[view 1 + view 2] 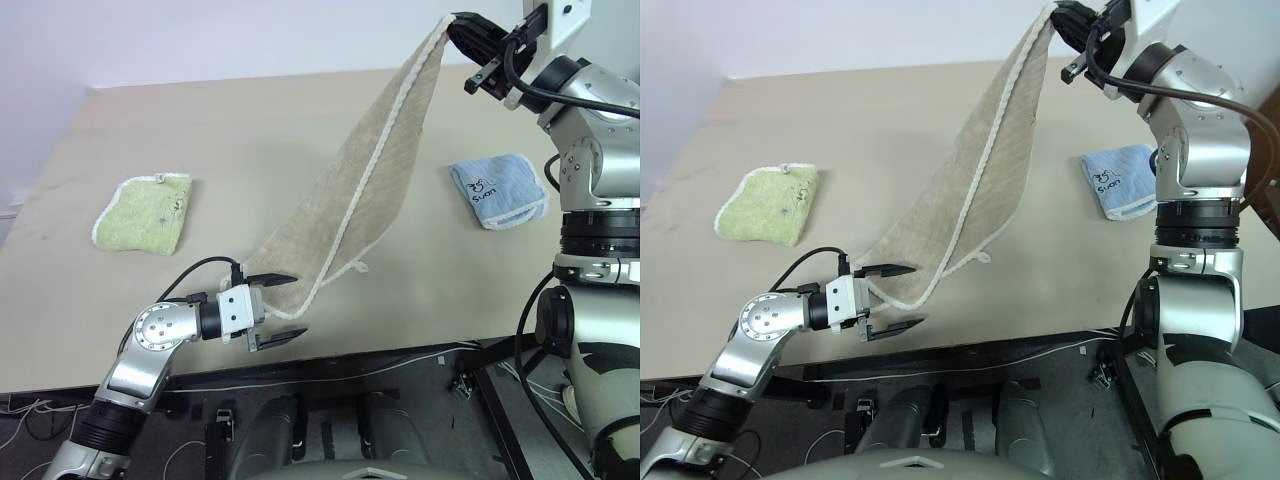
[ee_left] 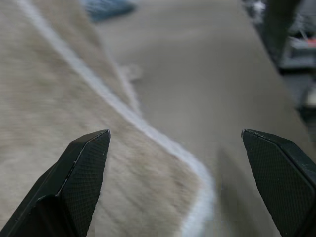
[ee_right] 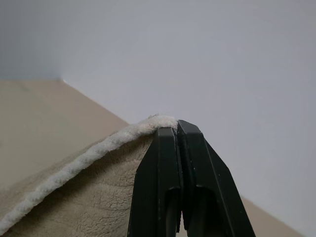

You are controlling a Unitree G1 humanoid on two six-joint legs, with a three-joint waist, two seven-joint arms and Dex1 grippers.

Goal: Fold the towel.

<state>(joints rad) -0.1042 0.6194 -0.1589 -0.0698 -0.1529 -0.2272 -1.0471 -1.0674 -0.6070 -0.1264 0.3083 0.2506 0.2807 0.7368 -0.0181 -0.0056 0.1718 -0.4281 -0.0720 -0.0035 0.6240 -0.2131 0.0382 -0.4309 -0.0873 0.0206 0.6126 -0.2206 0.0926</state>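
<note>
The right gripper [image 1: 462,28] pinches one corner of the beige towel [image 1: 375,175] high at far right, its lower end trailing on the table [image 1: 250,130]; the left gripper [image 1: 278,308], jaws wide, brackets the near corner; next, I judge, it closes there.

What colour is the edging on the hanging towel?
White, on the beige towel; clearest in the left eye view.

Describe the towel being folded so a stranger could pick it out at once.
On the tan table, three cloths show. The towel is the long beige one hanging from the shut right gripper down to the near edge by the open left gripper. Unlike the small green towel and small blue towel, it is lifted.
</note>
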